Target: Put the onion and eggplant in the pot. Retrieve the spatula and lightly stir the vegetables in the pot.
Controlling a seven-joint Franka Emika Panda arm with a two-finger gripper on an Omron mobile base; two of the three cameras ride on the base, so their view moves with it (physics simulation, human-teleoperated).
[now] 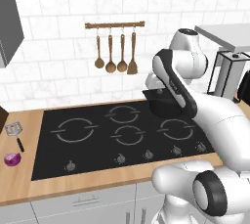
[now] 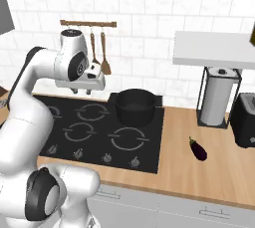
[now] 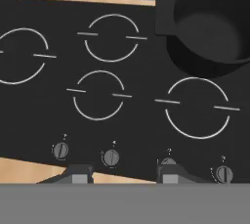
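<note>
Nothing was done yet: the pot (image 3: pixel 210 22), just ahead-right of the gripper (image 3: pixel 124 174), was empty. The gripper stood released, grasping nothing. The onion (image 1: pixel 12 159), spatula (image 1: pixel 14 133) and eggplant (image 2: pixel 197 149) lay far off on the surface (image 2: pixel 199 172).

1. From behind the arm on its left, we look forward and down across the cooktop (image 1: pixel 122 132) toward the tiled wall.
2. From behind on its right, we see the same cooktop (image 2: pixel 99 127) and the pot (image 2: pixel 134 106).
3. From the hand, we look steeply down, nearer, on the burners and pot (image 3: pixel 210 27).
</note>
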